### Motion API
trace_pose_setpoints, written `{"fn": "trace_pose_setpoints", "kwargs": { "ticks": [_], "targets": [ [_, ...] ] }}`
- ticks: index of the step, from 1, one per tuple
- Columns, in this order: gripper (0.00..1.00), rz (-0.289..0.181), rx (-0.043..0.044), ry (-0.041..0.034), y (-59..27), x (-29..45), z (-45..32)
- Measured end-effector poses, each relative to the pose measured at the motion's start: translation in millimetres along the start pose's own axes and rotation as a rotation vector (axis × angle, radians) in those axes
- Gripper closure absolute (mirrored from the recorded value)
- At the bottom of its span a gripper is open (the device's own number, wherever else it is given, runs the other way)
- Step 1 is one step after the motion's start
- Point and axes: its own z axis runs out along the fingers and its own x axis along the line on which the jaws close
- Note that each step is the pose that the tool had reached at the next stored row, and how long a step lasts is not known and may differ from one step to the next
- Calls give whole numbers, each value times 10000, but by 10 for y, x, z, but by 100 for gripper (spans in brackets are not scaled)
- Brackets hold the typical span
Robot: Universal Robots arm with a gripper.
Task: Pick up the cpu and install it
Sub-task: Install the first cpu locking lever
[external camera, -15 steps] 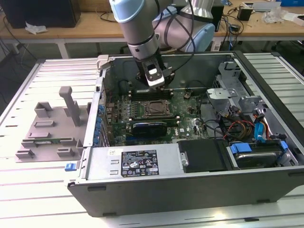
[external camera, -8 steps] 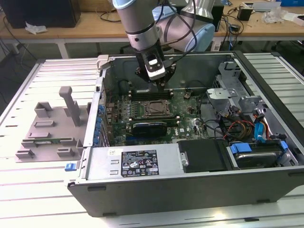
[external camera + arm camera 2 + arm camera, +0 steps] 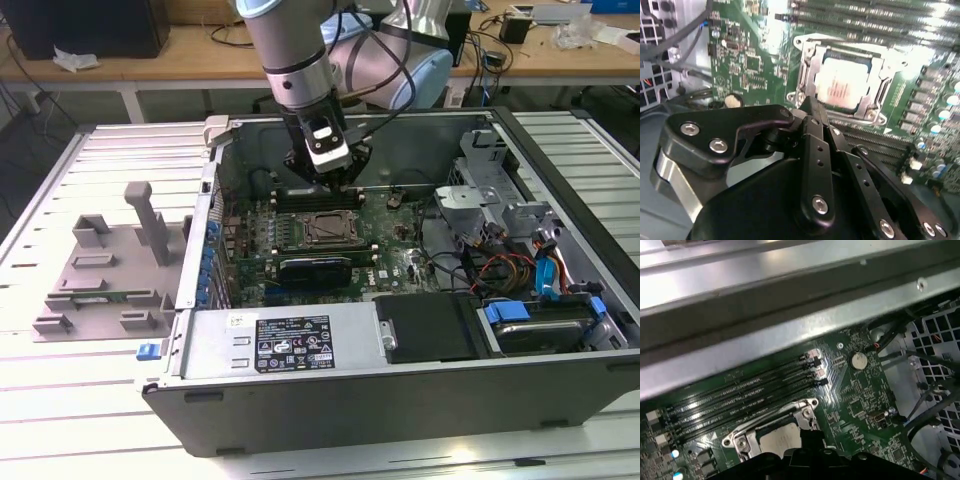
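Cpu [image 3: 845,85] lies flat inside the metal-framed socket [image 3: 840,80] on the green motherboard [image 3: 390,245] of the open computer case [image 3: 400,390], its silver top showing faint print too small to read. A black label [image 3: 292,342] on the near power-supply box is just as illegible. And the gripper [image 3: 809,102] hangs just beside the cpu at the socket's far edge, fingers pressed together on nothing; I cannot tell if it touches the frame.
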Motion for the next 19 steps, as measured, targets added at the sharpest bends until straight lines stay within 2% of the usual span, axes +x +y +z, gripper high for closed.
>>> {"fn": "trace_pose_setpoints", "kwargs": {
  "ticks": [6,11,12,13,14,15,17,18,19],
  "targets": [
    [89,-21,67,-25,-114,-29,-2],
    [89,-22,71,-18,-122,-28,-3],
    [89,-22,105,74,-123,-27,-1],
    [89,-29,208,349,-123,-27,3],
    [89,-38,352,735,-123,-27,6],
    [89,-42,447,996,-122,-28,7],
    [89,-48,578,1350,-122,-30,7],
    [89,-53,659,1580,-122,-32,8],
    [89,-56,713,1740,-122,-33,9]
  ]
}}
